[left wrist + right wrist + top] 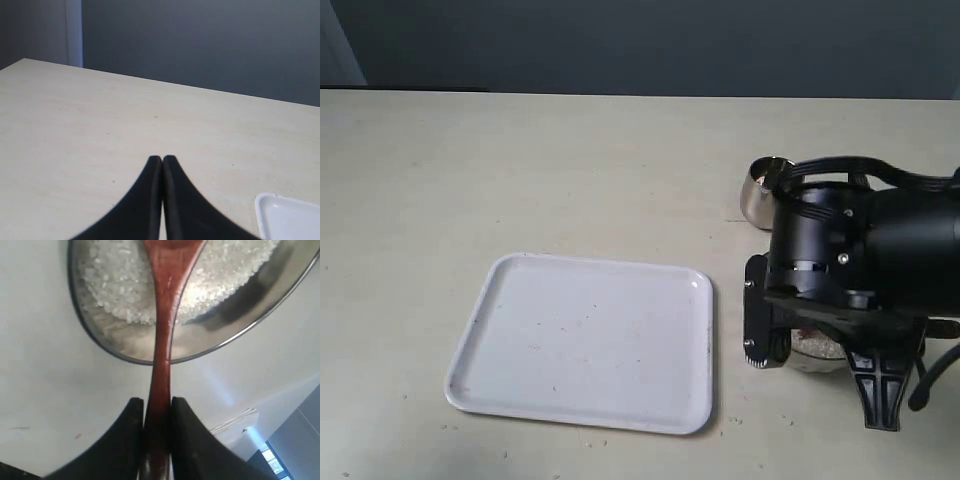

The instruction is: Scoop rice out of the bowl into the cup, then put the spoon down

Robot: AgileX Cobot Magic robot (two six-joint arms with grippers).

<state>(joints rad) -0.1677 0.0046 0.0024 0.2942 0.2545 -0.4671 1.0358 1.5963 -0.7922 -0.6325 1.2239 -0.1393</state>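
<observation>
My right gripper (157, 402) is shut on the straight handle of the reddish-brown wooden spoon (165, 315). The spoon's oval end reaches over the white rice (115, 280) inside the wide shiny bowl (125, 352). From the exterior camera the black right arm (850, 250) covers most of the bowl (818, 362), with only a sliver of rice (810, 342) showing. The small steel cup (760, 192) stands just behind the arm. My left gripper (162, 159) is shut on nothing, over bare table; the exterior view does not show it.
A white rectangular tray (585, 340) lies flat left of the bowl, with a few specks on it; its corner (290, 215) shows in the left wrist view. The beige table (520, 170) extends to the left and back, ending at a dark wall.
</observation>
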